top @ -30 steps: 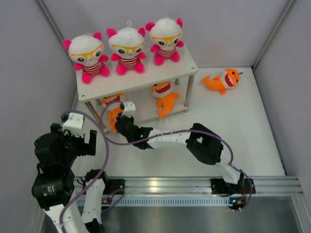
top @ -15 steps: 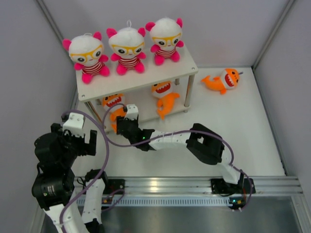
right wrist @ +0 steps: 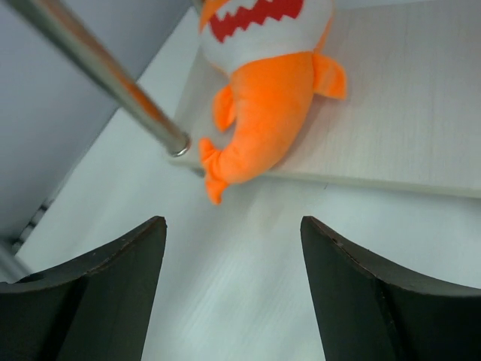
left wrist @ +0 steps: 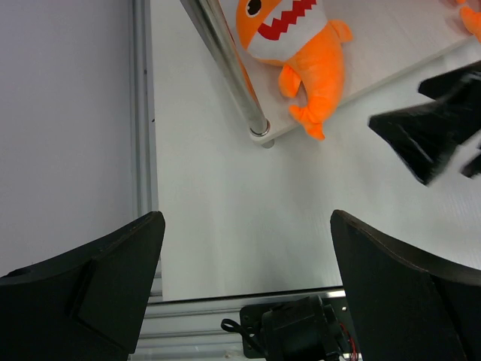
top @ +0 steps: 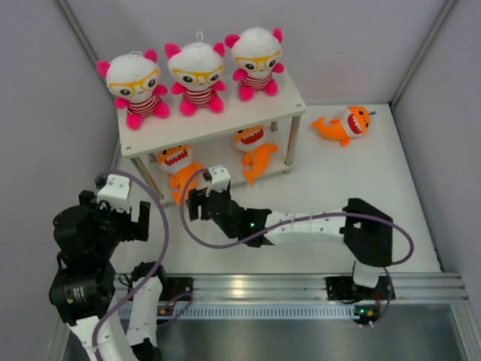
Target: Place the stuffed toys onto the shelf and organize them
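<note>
Three bears [top: 197, 79] sit in a row on top of the white shelf [top: 225, 124]. On its lower tier lie two orange sharks, one at the left [top: 177, 167] and one toward the right end. A third shark [top: 344, 124] lies on the table right of the shelf. My right gripper [top: 197, 201] hovers open just in front of the left shark [right wrist: 270, 83], apart from it, its jaws [right wrist: 231, 222] holding nothing. My left gripper [top: 134, 219] stays wide open and empty near the front left; in its wrist view the gripper [left wrist: 246, 218] faces the same shark [left wrist: 293, 45].
A silver shelf leg [right wrist: 113, 75] stands just left of the left shark, at the corner of the lower board [right wrist: 406, 113]. Grey walls close in on the left and right. An aluminium rail [top: 301, 286] runs along the near edge.
My right gripper opened, let go of the left shark on the lower tier and drew back toward me; its elbow swung right. The left arm did not move.
</note>
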Robot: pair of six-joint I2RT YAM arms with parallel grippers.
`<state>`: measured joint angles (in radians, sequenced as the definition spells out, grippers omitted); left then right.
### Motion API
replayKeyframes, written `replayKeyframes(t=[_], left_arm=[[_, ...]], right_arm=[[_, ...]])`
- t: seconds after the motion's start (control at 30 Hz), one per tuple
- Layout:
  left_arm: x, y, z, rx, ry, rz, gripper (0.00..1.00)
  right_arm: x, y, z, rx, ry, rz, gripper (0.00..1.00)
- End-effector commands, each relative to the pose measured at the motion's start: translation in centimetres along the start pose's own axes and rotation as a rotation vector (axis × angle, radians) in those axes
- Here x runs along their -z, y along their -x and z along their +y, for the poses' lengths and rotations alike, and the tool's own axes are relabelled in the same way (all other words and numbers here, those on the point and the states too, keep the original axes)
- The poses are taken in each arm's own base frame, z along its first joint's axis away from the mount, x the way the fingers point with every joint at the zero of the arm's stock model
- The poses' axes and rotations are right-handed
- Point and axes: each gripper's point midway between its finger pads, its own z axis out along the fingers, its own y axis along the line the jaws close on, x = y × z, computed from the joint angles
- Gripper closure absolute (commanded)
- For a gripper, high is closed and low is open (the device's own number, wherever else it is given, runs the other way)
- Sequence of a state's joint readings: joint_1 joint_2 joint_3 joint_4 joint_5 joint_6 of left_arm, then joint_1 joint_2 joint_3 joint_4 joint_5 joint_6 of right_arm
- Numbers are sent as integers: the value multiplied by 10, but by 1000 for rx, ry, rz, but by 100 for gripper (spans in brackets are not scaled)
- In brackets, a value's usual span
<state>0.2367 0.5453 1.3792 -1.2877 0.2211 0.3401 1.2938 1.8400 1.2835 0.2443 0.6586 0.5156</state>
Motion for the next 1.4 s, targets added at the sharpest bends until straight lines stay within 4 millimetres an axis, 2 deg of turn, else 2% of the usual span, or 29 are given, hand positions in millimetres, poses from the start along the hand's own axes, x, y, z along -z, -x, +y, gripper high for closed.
replayKeyframes(t=[0.0, 0.03, 0.07, 0.1, 0.17, 0.2, 0.33, 0.37, 0.4, 0.47, 0.53, 0.57, 0.6, 0.7, 0.73, 0.8, 0.83, 0.87, 0.9, 0.93, 0.97, 1.0, 1.03, 1.07, 1.17, 1.23, 1.3, 1.33, 1.37], left_arm=[[2, 5, 0, -13, -3, -20, 2], [4, 6, 0, -14, 1, -27, 2], [4, 7, 0, -15, 2, -29, 2], [5, 8, 0, -17, 3, -32, 2], [6, 8, 1, -24, 5, -35, 2], [6, 5, 1, -28, 8, -29, 2], [9, -6, 15, -57, 95, -1, 2], [11, -12, 24, -63, 148, 23, 2], [14, -17, 26, -65, 174, 29, 2], [12, -32, 29, -65, 199, 78, 2], [13, -47, 36, -66, 249, 119, 2], [13, -49, 36, -69, 255, 122, 2], [14, -51, 35, -71, 254, 119, 2], [15, -50, 34, -70, 251, 110, 2], [15, -50, 34, -67, 252, 108, 2], [15, -49, 35, -66, 255, 109, 2], [15, -48, 36, -63, 264, 112, 2], [16, -49, 38, -61, 273, 118, 2], [16, -50, 41, -55, 287, 128, 2], [17, -52, 46, -40, 322, 143, 2], [16, -54, 51, -32, 345, 165, 2], [15, -58, 54, -21, 363, 183, 2], [16, -62, 59, -8, 402, 206, 2], [14, -66, 62, -8, 420, 222, 2], [2, -83, 70, 2, 465, 296, 2], [-3, -88, 69, 22, 456, 317, 2], [-10, -85, 62, 35, 404, 306, 2], [-9, -80, 61, 41, 400, 291, 2], [-10, -78, 60, 46, 388, 290, 2]], right_arm=[[60, 27, 12, -5, 150, 14, 27], [70, 20, 2, 0, 144, 46, 28], [89, 26, -10, -16, 139, 62, 28], [98, -2, -35, 25, 100, 122, 29], [118, -10, -60, 45, 75, 156, 31], [130, -43, -94, 124, 4, 245, 31], [167, -70, -165, 128, -228, 367, 31], [174, -62, -176, 104, -269, 347, 30], [189, -68, -196, 120, -335, 389, 30], [200, -53, -216, -21, -404, 350, 30], [211, -45, -250, -109, -496, 330, 31], [219, -32, -255, -187, -473, 291, 31], [221, -24, -280, -248, -542, 249, 32], [234, 5, -306, -328, -581, 132, 33], [237, 16, -327, -338, -647, 91, 32], [224, 34, -333, -392, -625, 50, 29], [219, 37, -359, -401, -689, 50, 28], [199, 54, -352, -460, -580, 19, 28], [196, 66, -383, -530, -626, -24, 28], [181, 54, -404, -612, -647, 28, 28], [163, 83, -409, -664, -557, -35, 29], [164, 93, -441, -714, -616, -77, 32], [149, 84, -461, -735, -666, -30, 32], [137, 115, -469, -721, -661, -83, 32], [94, 139, -491, -780, -646, -107, 32], [72, 147, -496, -789, -655, -104, 31], [49, 156, -513, -789, -696, -117, 29], [28, 140, -510, -810, -708, -77, 28], [19, 152, -512, -825, -700, -105, 27]])
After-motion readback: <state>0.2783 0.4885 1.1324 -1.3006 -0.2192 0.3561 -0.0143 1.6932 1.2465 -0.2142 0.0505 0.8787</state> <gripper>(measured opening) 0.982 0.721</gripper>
